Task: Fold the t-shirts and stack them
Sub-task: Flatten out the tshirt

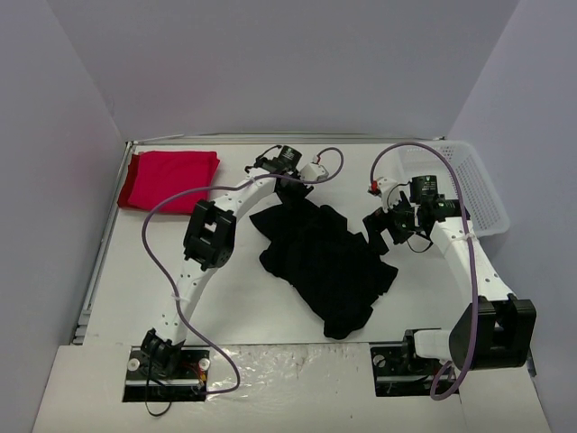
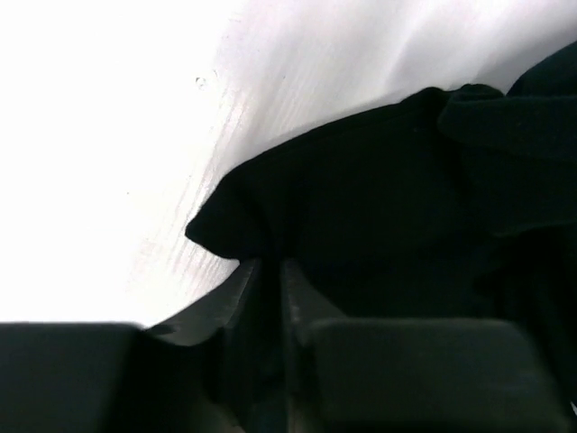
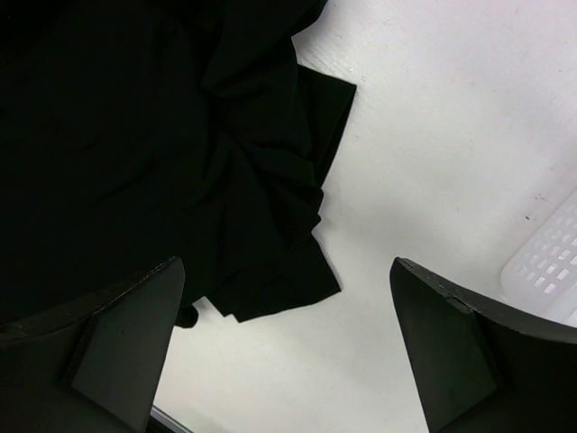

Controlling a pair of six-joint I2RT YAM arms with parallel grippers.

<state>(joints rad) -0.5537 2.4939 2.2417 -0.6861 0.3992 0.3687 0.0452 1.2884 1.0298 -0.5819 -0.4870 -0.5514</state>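
The black t-shirt (image 1: 325, 262) lies crumpled in the middle of the table. The red t-shirt (image 1: 169, 179) lies folded at the far left corner. My left gripper (image 1: 290, 188) is at the black shirt's far edge. In the left wrist view it (image 2: 269, 271) is shut on a corner of the black cloth (image 2: 379, 198). My right gripper (image 1: 389, 225) is open just right of the shirt. In the right wrist view it (image 3: 288, 352) hangs above bare table, with a bunched edge of the black shirt (image 3: 162, 135) beside its left finger (image 3: 126, 343).
A white mesh basket (image 1: 469, 180) stands at the far right and shows in the right wrist view (image 3: 550, 266). Grey walls close in the table on the left, the back and the right. The left arm's cable arcs over the table's left half.
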